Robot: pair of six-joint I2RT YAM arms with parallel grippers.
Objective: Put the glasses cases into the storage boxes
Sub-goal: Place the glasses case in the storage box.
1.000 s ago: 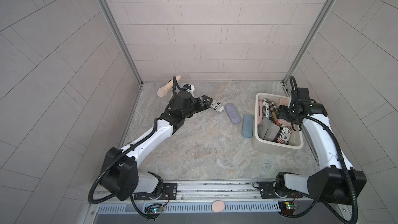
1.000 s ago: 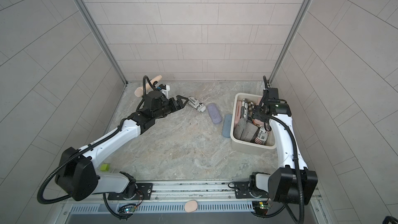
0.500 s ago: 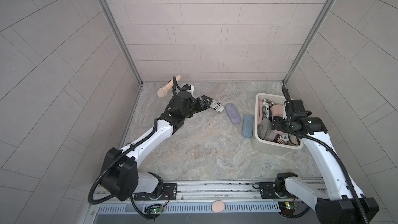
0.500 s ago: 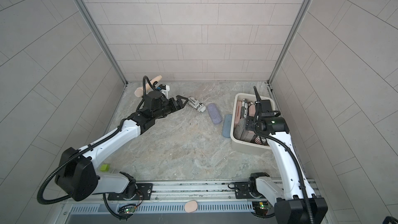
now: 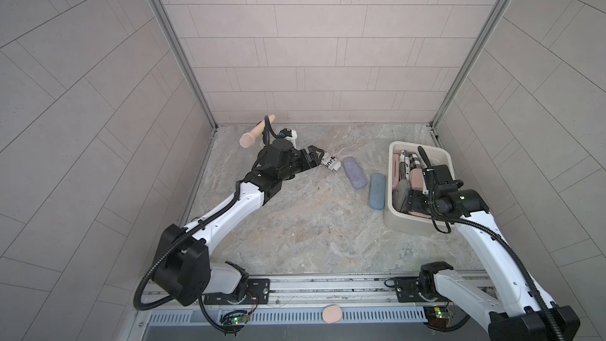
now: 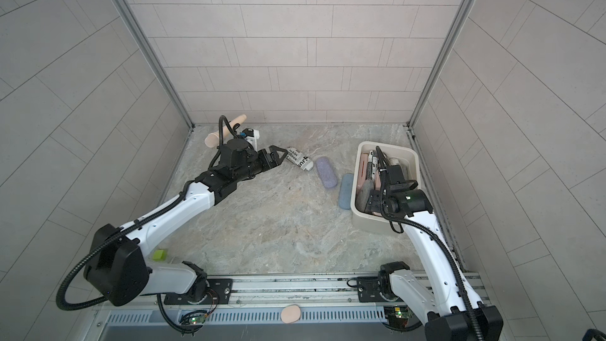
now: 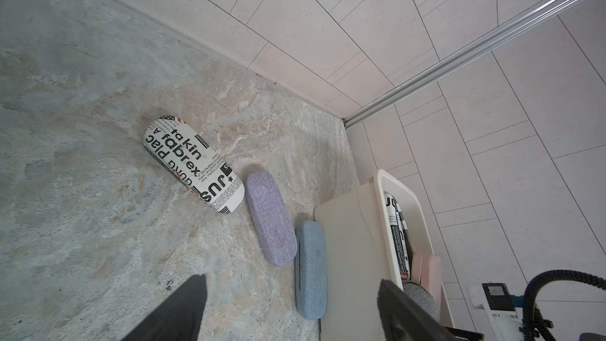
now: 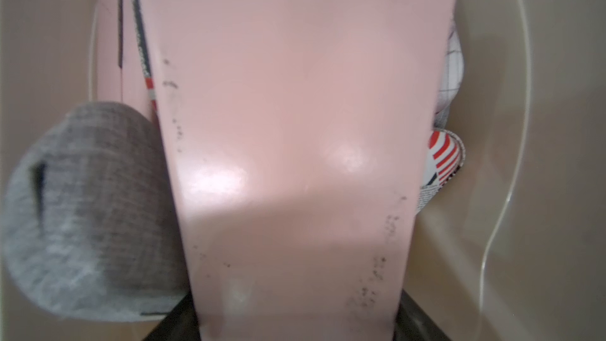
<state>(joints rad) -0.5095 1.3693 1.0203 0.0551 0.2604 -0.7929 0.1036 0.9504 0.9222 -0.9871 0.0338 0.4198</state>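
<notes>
Three glasses cases lie on the floor in a row: newspaper-print (image 5: 331, 163) (image 7: 193, 164), lavender (image 5: 354, 172) (image 7: 270, 218) and light blue (image 5: 376, 190) (image 7: 311, 268), the blue one against the storage box (image 5: 413, 224) (image 7: 347, 257). My left gripper (image 5: 316, 155) (image 7: 292, 316) hangs open just left of the newspaper-print case, with nothing between its fingers. My right gripper (image 5: 414, 203) (image 8: 295, 323) is down inside the box's near end, jaws set on both sides of a pink case (image 8: 295, 126). A grey case (image 8: 88, 211) leans beside it, among several other cases.
A pink tapered tube-like thing lies in the back left corner behind my left arm. A small pink oval pad (image 5: 332, 313) rests on the front rail. A green block (image 6: 159, 254) sits by the left arm's base. Walls close in on three sides.
My right arm has swung from the box's far part towards its near end and lowered, carrying the pink case. The left gripper has barely moved.
</notes>
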